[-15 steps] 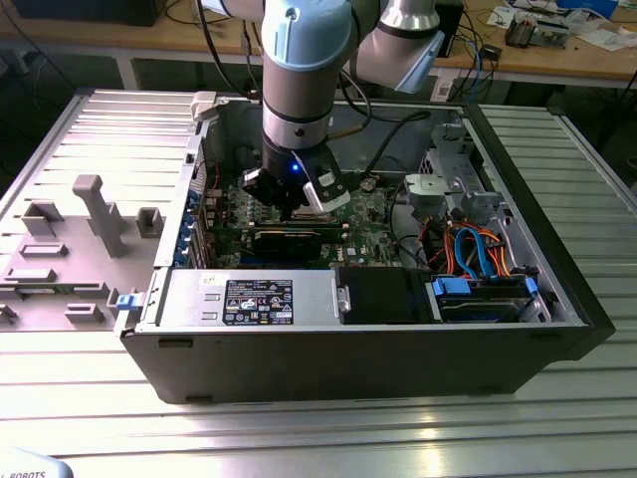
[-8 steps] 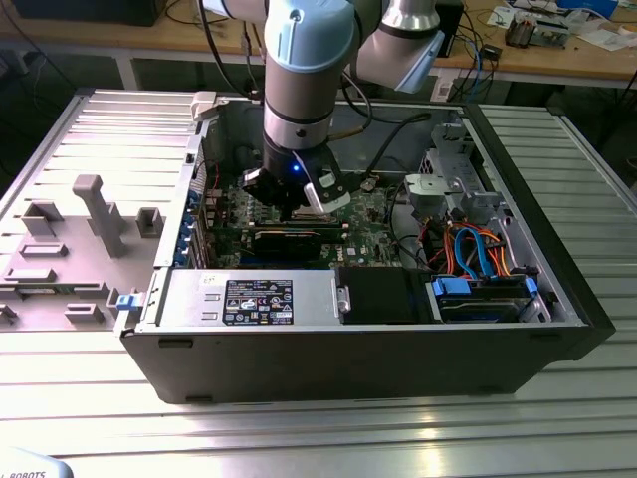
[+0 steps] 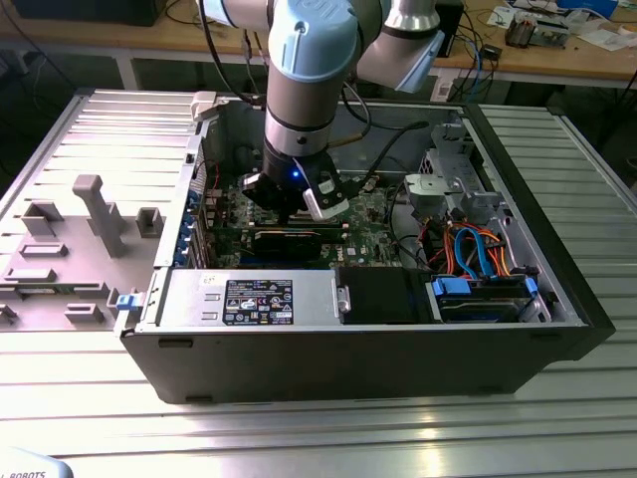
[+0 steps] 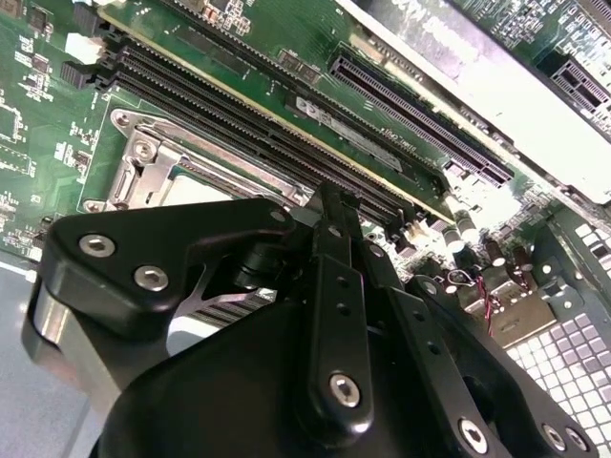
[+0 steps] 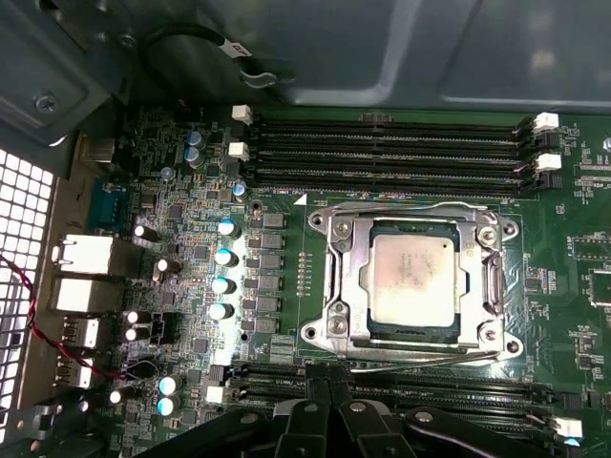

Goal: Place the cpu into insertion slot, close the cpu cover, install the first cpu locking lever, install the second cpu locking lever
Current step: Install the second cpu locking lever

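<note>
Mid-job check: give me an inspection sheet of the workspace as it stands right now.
Surface: ribbed grey metal table carrying the open black computer case.
Job's things: square silver-grey cpu lies in the insertion slot; silver metal cpu cover frames it, lying flat.
Clutter: grey plastic fixture blocks at the exterior view's left.
Grippers: black gripper low over the green circuit board, beside the socket.
Cables: blue and orange cables inside the case.
Surroundings: wooden bench behind.
</note>
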Motion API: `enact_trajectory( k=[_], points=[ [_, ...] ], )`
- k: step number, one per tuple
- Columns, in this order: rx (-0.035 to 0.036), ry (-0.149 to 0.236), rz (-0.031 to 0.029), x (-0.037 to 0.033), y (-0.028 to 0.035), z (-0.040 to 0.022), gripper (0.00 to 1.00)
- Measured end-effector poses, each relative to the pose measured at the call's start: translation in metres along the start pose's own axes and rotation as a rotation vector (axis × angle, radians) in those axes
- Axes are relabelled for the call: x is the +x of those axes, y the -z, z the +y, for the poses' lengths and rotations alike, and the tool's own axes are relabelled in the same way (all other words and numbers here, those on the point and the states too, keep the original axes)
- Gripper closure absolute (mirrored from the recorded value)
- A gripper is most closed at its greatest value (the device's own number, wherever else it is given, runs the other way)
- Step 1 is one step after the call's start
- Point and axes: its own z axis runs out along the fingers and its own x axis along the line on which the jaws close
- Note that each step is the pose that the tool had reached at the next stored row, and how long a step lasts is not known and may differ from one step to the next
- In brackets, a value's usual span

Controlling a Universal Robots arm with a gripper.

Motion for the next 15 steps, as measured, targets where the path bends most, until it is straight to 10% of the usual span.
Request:
enact_trajectory(
  k=[9,14,15],
  points=[
    [-0.0079,0.001,-0.0003,-0.0004,-0.0042,-0.0008,0.89],
    [-0.0362,0.004,-0.0017,0.0011,-0.0082,-0.0014,0.89],
    [-0.0519,0.005,-0.0023,0.0025,-0.0099,-0.0016,0.89]
  ],
)
